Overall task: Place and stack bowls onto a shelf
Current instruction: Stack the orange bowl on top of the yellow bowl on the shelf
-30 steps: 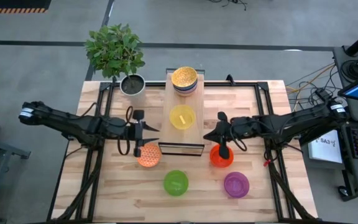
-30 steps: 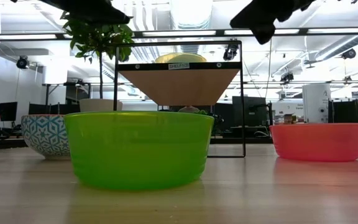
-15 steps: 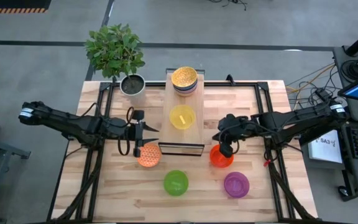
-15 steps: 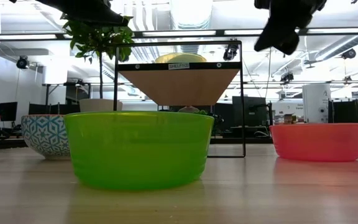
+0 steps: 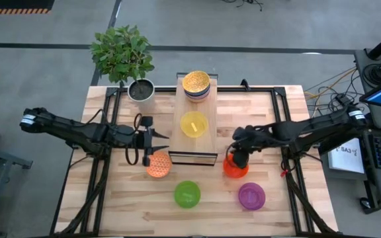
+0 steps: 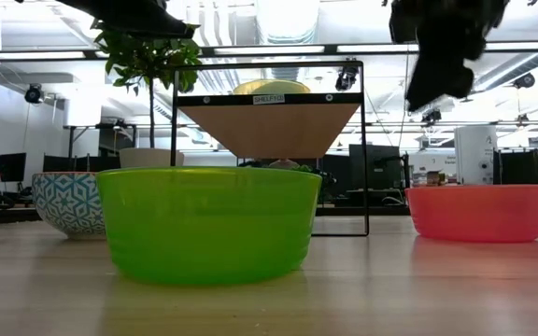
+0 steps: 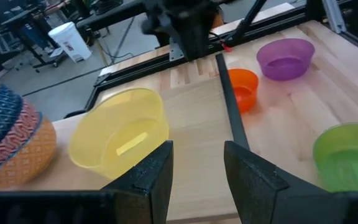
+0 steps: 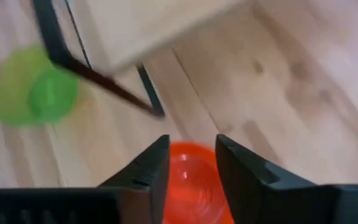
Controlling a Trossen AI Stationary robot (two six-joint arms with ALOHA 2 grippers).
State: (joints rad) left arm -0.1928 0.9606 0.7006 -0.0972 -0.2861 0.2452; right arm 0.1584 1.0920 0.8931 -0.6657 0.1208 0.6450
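Observation:
The pale wood shelf (image 5: 197,142) stands on a dark frame at the table's middle. On it rest a yellow bowl (image 5: 193,123) and, at the far end, a stack topped by a gold bowl (image 5: 196,83). A red bowl (image 5: 232,168) sits on the table just right of the shelf's near end. My right gripper (image 8: 191,146) hangs open above it, fingers pointing down, clear of the rim (image 6: 479,189). My left gripper (image 5: 156,142) waits open left of the shelf, above a bowl (image 5: 157,164) that is orange inside and blue-white patterned outside (image 6: 68,201).
A green bowl (image 5: 187,194) and a purple bowl (image 5: 251,196) sit near the table's front edge. A white plant pot (image 5: 141,91) with a leafy plant stands at the far left. Bare tabletop lies at the near left and far right.
My right gripper has come down toward the red bowl and a little toward the table's near edge, tipping its fingers downward. The bowls and my left gripper have stayed put.

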